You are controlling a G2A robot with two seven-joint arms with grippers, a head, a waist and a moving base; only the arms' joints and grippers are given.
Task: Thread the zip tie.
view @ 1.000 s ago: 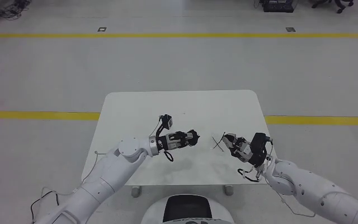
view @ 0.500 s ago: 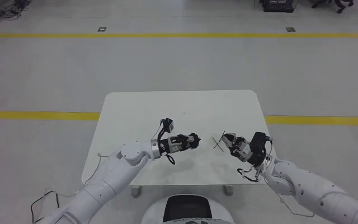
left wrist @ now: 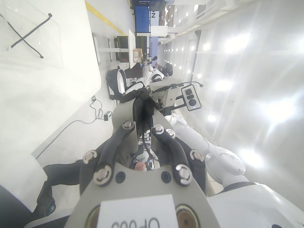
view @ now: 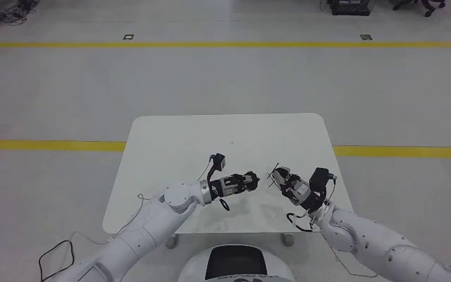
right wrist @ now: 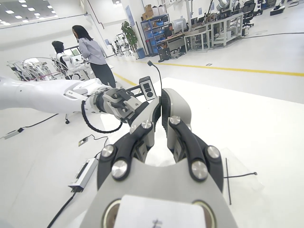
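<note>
A thin black zip tie (right wrist: 157, 72) stands up from between the fingers of my right gripper (right wrist: 161, 105), which is shut on it, its head at the upper end. In the top view the right gripper (view: 277, 180) is above the table's front middle. My left gripper (view: 252, 179) is just to its left, tip to tip with it. The left gripper (left wrist: 142, 106) has its fingers pressed together, and I see a thin black zip tie between them. The held zip tie (left wrist: 193, 83) shows past them.
Two more black zip ties lie crossed (left wrist: 23, 37) on a clear sheet (left wrist: 53, 48) on the white table (view: 183, 141), beside the right gripper; the crossed ties (right wrist: 227, 178) are well below it. Cables and a power strip lie on the floor by the table.
The left gripper has moved right and the right gripper left, so the gap between them has nearly gone. The right gripper now covers most of the crossed ties in the top view.
</note>
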